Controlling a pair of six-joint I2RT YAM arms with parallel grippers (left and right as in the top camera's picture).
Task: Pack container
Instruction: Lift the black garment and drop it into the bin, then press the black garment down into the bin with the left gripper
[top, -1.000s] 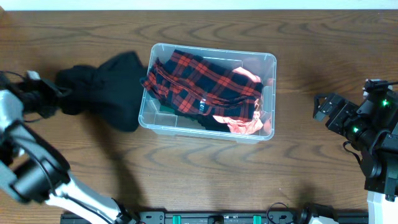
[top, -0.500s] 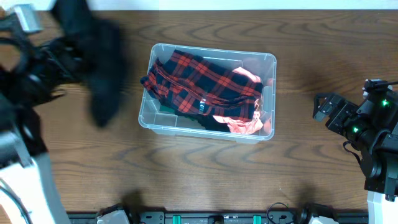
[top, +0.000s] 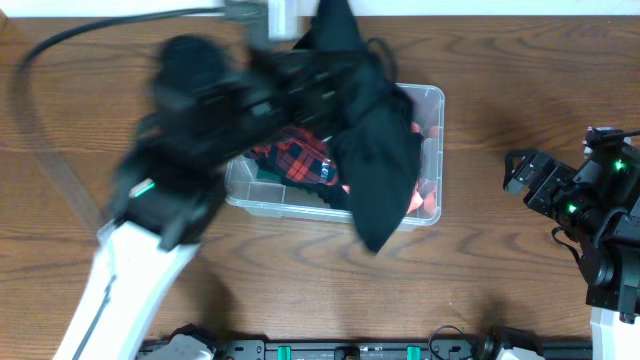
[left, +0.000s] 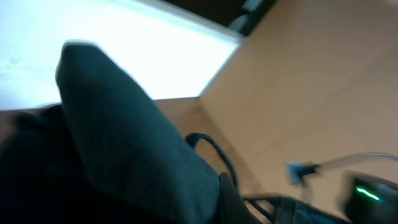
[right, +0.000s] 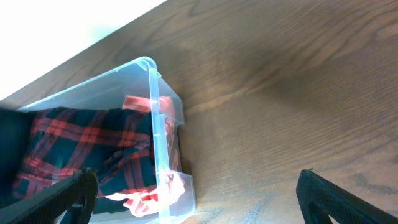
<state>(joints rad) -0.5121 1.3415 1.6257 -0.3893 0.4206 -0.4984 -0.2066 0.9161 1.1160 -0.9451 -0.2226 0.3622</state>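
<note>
As black garment (top: 380, 160) overhangs | container (top: 433, 120) clear | red plaid (top: 295, 158) inside

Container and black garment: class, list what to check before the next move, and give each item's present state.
1. Black garment over the container: ok.
2. Garment wholly inside the rim: not ok; its lower end hangs past the front wall, above the table.
3. Room left beside the plaid garment: cannot tell.
4. Right hand clear of the container: ok; open, empty, off to the side.
5. Left hand grip on the garment: ok; closed on it, garment hanging from the hand.
</note>
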